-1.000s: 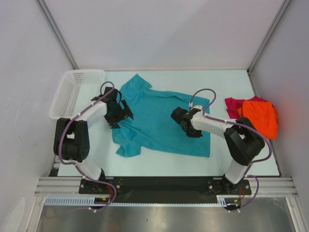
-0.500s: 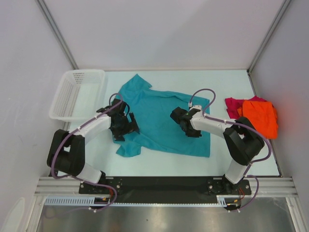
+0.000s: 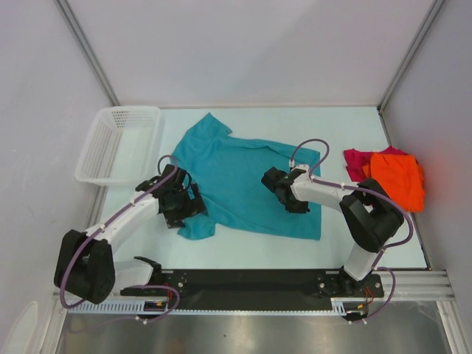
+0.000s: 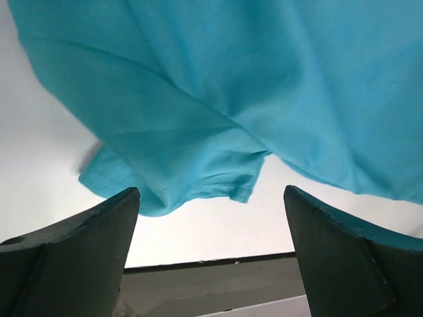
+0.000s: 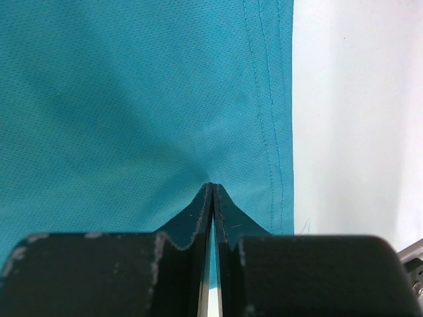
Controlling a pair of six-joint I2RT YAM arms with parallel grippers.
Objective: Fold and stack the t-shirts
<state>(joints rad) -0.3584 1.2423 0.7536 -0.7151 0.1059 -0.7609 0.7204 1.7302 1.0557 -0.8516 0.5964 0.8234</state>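
Left jaws gape wide over a sleeve of the teal shirt (image 3: 236, 184); right jaws hover shut just above its cloth.

We take top view from above and behind arm bases, tilted down, far enough to hold whole counter (image 3: 354, 125), near edge at bottom of frame. Left wrist view: low and close, we look out between fingers of left claw (image 4: 211, 198). Right wrist view: nearly against cloth, we look past right claw (image 5: 212, 188). All three views share teal t-shirt (image 3: 243, 184).
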